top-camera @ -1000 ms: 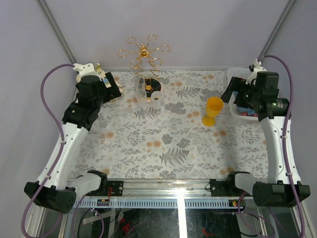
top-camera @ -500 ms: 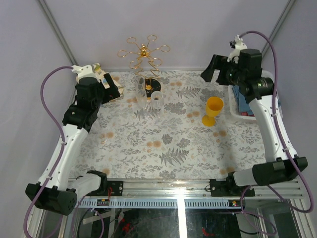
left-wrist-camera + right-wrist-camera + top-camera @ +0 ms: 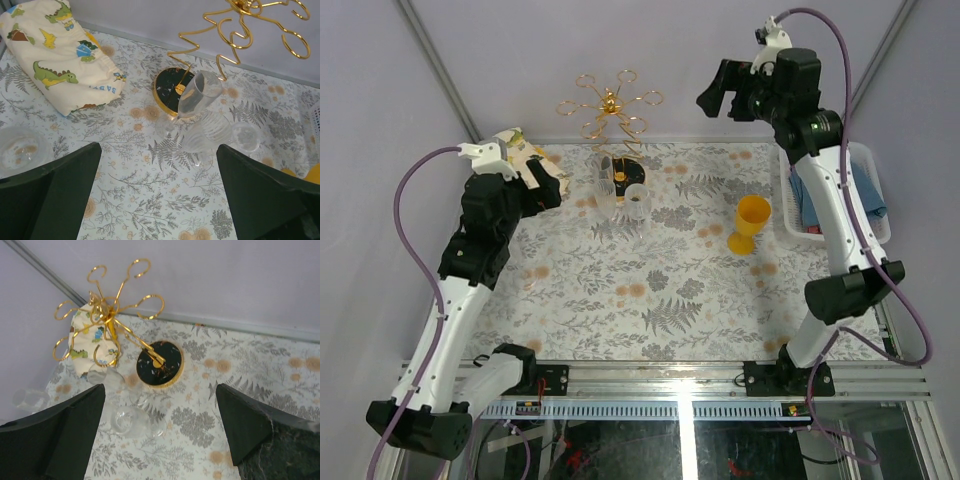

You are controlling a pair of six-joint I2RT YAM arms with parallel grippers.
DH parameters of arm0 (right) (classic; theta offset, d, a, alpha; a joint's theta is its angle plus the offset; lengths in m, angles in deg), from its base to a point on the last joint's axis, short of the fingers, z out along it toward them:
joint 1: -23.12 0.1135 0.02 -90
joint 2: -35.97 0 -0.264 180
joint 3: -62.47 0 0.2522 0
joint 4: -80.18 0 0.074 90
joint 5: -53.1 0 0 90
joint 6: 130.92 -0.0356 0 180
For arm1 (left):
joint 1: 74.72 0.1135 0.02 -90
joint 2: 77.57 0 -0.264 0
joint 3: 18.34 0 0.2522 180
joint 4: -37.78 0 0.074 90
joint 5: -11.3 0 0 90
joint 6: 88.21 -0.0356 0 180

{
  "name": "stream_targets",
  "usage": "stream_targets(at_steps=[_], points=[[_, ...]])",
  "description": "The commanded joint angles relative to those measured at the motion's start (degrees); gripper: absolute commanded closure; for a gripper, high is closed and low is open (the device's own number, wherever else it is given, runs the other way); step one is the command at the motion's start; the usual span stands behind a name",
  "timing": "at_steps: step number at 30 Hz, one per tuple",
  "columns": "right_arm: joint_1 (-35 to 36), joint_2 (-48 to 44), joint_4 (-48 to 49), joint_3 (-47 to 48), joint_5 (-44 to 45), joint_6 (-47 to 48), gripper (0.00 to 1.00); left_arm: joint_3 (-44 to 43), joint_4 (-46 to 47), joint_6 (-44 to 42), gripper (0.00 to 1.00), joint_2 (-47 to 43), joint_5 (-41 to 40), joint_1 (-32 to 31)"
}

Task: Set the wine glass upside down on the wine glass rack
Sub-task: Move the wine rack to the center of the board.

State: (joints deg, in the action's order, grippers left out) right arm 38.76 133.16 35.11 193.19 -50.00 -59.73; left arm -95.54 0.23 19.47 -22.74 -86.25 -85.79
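The wine glass rack (image 3: pixel 611 104) is a gold wire stand with looped arms on a round black base (image 3: pixel 172 90), at the back of the table. Close in front of it stand clear glasses, among them a tall wine glass (image 3: pixel 199 94) and a ribbed glass (image 3: pixel 210 131), both upright; from above they show as (image 3: pixel 122 419) for the ribbed one. A yellow goblet (image 3: pixel 750 224) stands to the right. My left gripper (image 3: pixel 160 200) hangs open to the left of the glasses. High at the back right, my right gripper (image 3: pixel 157 435) is open, looking down on the rack (image 3: pixel 107 305).
A folded dinosaur-print cloth (image 3: pixel 60 57) lies at the back left corner. A clear glass (image 3: pixel 20 147) sits at the left. A white basket (image 3: pixel 876 222) holding blue cloth is at the right edge. The tablecloth has a fern pattern.
My right arm has risen from beside the basket and swung left toward the rack. My left arm has stayed almost still. Both grippers stayed open.
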Motion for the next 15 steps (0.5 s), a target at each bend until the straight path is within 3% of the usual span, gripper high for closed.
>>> stream_targets(at_steps=[1, 15], points=[[0.7, 5.5, 3.2, 11.3, -1.5, 1.6, 0.0, 2.7, 5.5, -2.2, 0.0, -2.3, 4.8, 1.2], [3.7, 16.1, 12.9, 24.3, -7.7, 2.7, 0.0, 5.4, 6.8, -1.9, 0.0, -4.3, 8.4, 5.0]])
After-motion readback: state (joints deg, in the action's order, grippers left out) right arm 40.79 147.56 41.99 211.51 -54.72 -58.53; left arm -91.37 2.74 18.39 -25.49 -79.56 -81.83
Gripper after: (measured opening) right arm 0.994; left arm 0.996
